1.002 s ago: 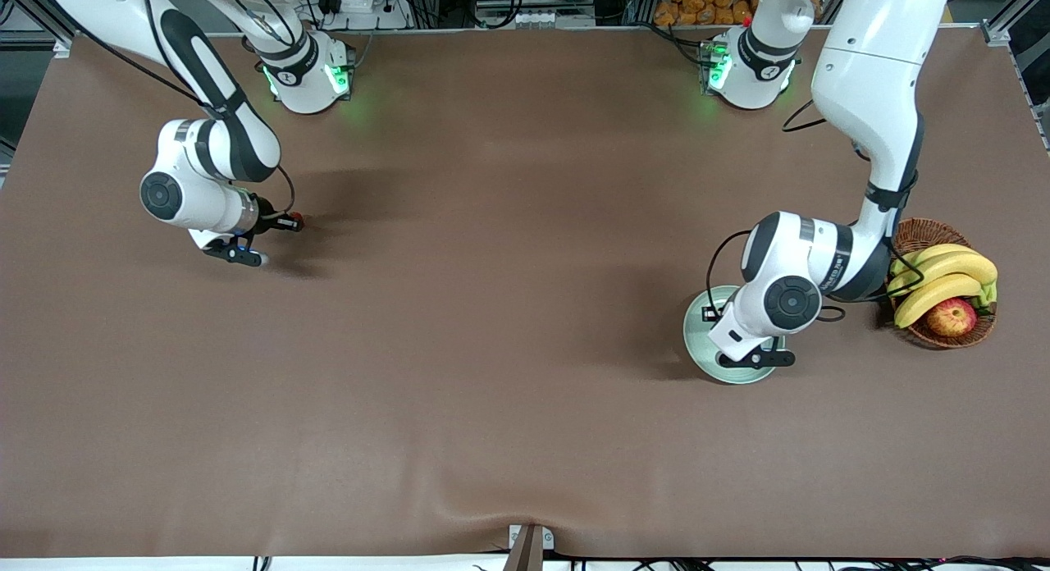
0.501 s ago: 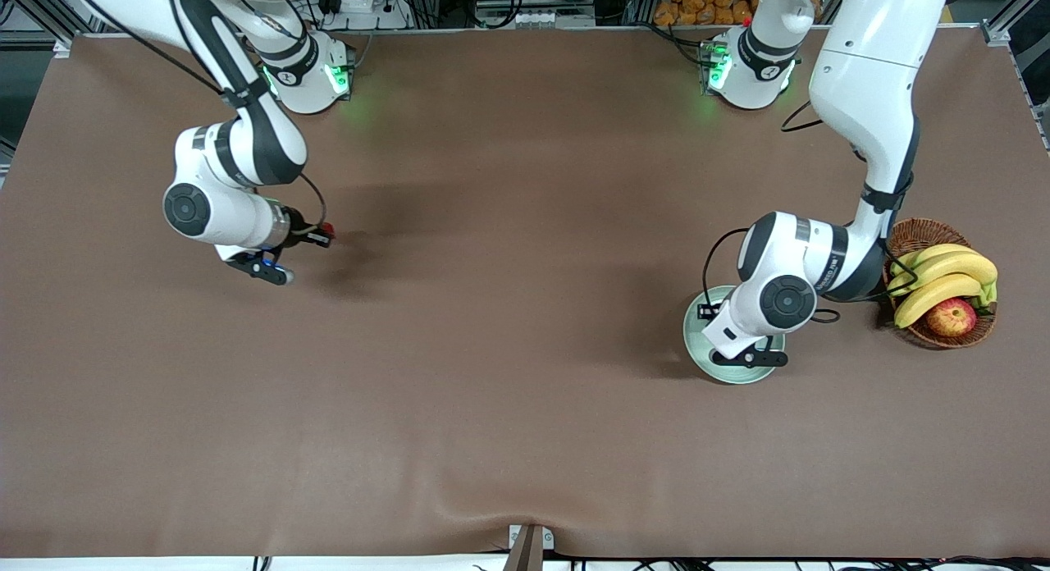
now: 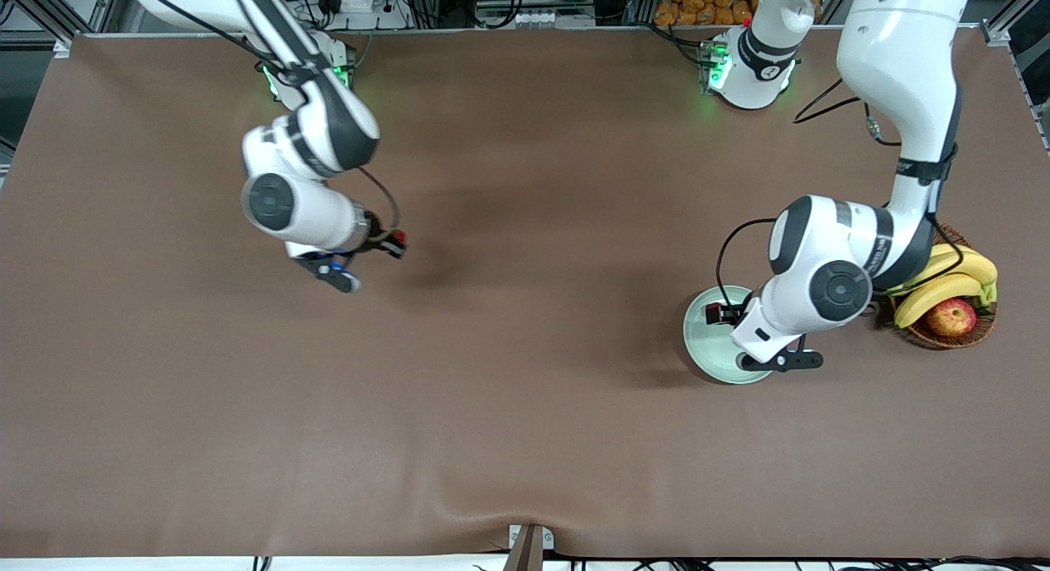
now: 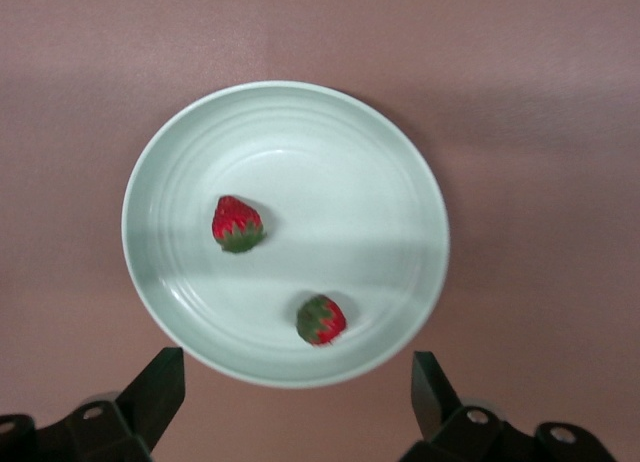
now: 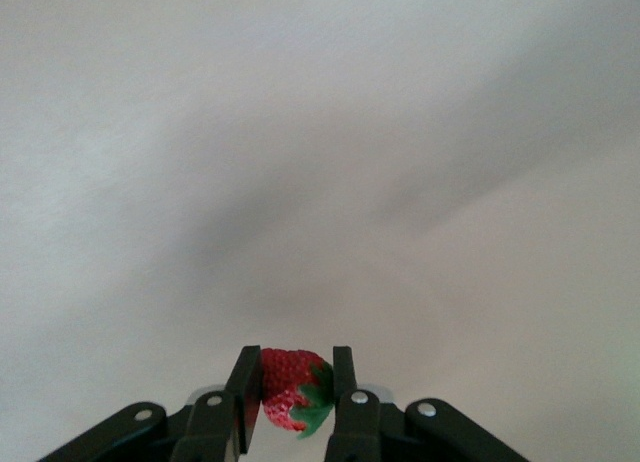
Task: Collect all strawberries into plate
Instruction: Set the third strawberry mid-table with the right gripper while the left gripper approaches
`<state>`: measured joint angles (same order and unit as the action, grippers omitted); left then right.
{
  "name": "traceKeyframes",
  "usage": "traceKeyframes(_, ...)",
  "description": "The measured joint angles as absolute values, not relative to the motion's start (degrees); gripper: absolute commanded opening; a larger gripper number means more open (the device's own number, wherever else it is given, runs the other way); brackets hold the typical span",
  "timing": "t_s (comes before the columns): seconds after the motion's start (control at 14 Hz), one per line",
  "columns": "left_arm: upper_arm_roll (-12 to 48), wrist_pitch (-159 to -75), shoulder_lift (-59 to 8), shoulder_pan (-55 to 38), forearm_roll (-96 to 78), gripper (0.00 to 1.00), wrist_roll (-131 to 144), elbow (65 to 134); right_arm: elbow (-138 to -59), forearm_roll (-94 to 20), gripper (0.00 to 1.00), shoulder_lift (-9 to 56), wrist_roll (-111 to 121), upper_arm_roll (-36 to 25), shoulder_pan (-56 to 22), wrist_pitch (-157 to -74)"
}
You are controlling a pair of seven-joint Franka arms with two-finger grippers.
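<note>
The pale green plate [image 3: 707,351] lies near the left arm's end of the table, partly under the left arm. In the left wrist view the plate [image 4: 400,162] holds two strawberries, one [image 4: 237,224] near its middle and one [image 4: 321,319] close to its rim. My left gripper [image 4: 297,394] hangs open over the plate's edge with nothing between its fingers, and from the front the left gripper [image 3: 723,312] covers both berries. My right gripper [image 5: 292,384] is shut on a third strawberry [image 5: 288,387]. It carries this strawberry [image 3: 400,239] above bare brown cloth, the right gripper [image 3: 395,246] well apart from the plate.
A brown wicker basket [image 3: 931,338] with bananas [image 3: 943,280] and a red-yellow apple [image 3: 951,317] stands beside the plate, at the left arm's end of the table. The left arm's elbow reaches over the basket. A fold bulges in the cloth [image 3: 525,518] at the front edge.
The left gripper opened over the plate and its arm shifted toward the basket. The right arm carried its strawberry from the right arm's end toward the table's middle.
</note>
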<state>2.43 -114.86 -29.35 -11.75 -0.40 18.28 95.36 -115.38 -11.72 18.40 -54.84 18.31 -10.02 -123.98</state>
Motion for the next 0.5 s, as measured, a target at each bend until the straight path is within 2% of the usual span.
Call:
traceKeyframes(0.21,2.89,-111.85,-29.15,-12.49,-3.77,1.00,26.63,91.30,-108.76,-11.74,0.00,24.55,-62.16,18.27,-14.57,-126.56)
traceKeyframes(0.5,3.01,-111.55,-29.14,-14.84,-6.94,1.00,37.99,88.90,-103.62,-11.75,0.00,31.69,-68.27,18.22,-18.92,-133.65)
